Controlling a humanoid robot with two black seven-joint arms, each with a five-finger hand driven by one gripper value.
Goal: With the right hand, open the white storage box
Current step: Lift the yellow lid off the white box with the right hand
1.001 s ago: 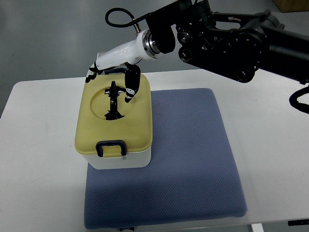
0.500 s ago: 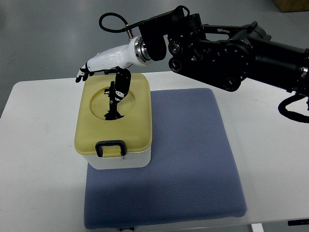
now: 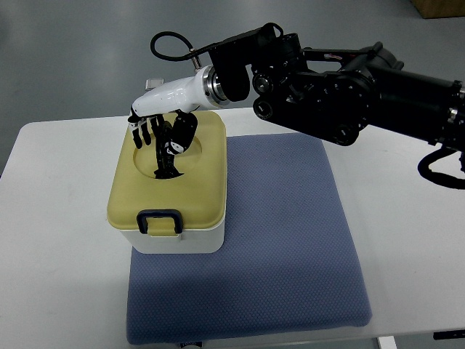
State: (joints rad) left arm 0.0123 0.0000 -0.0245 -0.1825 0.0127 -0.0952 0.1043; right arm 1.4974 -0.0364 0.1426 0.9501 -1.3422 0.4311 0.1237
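Note:
The white storage box (image 3: 178, 241) stands on the left part of a blue mat, topped by a pale yellow lid (image 3: 197, 190) with a dark blue latch (image 3: 160, 220) at its front. A black handle (image 3: 166, 166) lies in the lid's round recess. My right hand (image 3: 164, 135), white with black fingers, reaches in from the right and is curled down into the recess around that handle. The lid sits slightly skewed to the left over the box. The fingers hide the upper part of the handle.
The blue-grey mat (image 3: 290, 233) covers the middle of the white table (image 3: 58, 254). My bulky black right arm (image 3: 327, 87) spans the back right, with a cable loop (image 3: 168, 40) above the wrist. Bare table lies left of the box.
My right hand dropped from beside the lid's back edge into the recess and its fingers closed around the handle. The lid has shifted slightly left.

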